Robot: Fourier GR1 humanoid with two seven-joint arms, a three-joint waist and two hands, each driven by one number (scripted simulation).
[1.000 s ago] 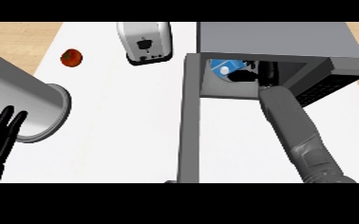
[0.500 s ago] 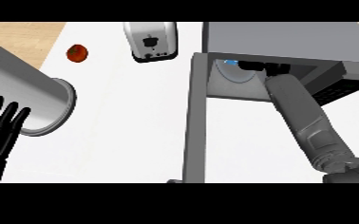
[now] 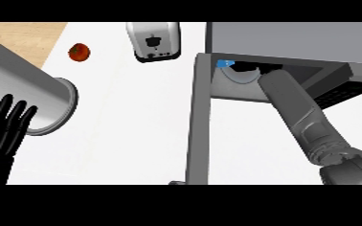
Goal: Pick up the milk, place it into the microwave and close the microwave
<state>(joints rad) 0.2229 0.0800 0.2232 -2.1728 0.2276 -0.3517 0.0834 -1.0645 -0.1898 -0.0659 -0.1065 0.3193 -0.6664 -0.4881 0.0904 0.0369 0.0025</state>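
The grey microwave (image 3: 283, 38) stands at the upper right, its door (image 3: 200, 124) swung open and seen edge-on. My right forearm reaches up into the cavity. My right hand (image 3: 253, 67) is deep inside, mostly under the microwave's top, curled on the milk (image 3: 225, 63). Only a blue corner of the milk shows, above the pale turntable (image 3: 239, 78). At the lower left edge my left hand (image 3: 14, 124) rests open, fingers up, beside a grey cylinder.
A silver toaster (image 3: 154, 40) stands at the back, left of the microwave. A red tomato (image 3: 79, 52) lies further left. A large grey cylinder (image 3: 35, 96) stands upright at the left edge. The white counter (image 3: 127, 124) spreads between.
My right arm has pushed further into the microwave, carrying the milk inward until most of it is hidden. The left hand has stayed where it was.
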